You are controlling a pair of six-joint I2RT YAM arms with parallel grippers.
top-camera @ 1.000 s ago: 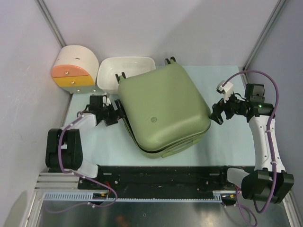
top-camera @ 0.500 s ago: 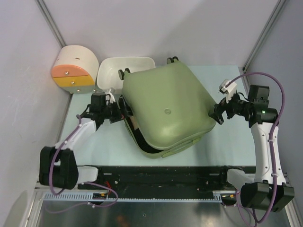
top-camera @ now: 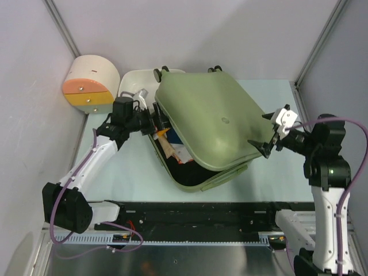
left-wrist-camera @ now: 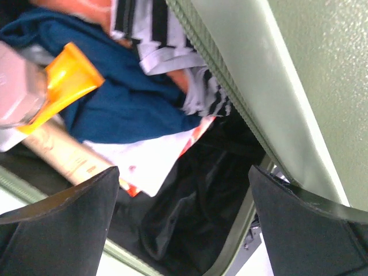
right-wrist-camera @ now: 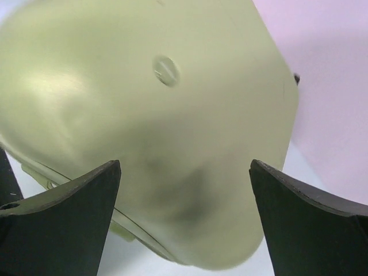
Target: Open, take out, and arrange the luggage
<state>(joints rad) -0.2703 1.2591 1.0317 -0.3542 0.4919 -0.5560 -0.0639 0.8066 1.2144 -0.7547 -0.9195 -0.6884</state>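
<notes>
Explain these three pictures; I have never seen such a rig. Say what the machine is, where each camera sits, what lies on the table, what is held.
Two robot arms are bolted at the near edge of the table, each ending in a two-finger pincer. The wide picture looks down from above and behind; the other two come from wrist cameras, so the dark wedges are fingers. On the table lies the green luggage, lid part raised. At the far left stand a white tub and a round drawer box. The left pincer faces the opening, where blue cloth and an orange tube show. The right pincer faces the lid's outside. Both are spread wide, holding nothing.
</notes>
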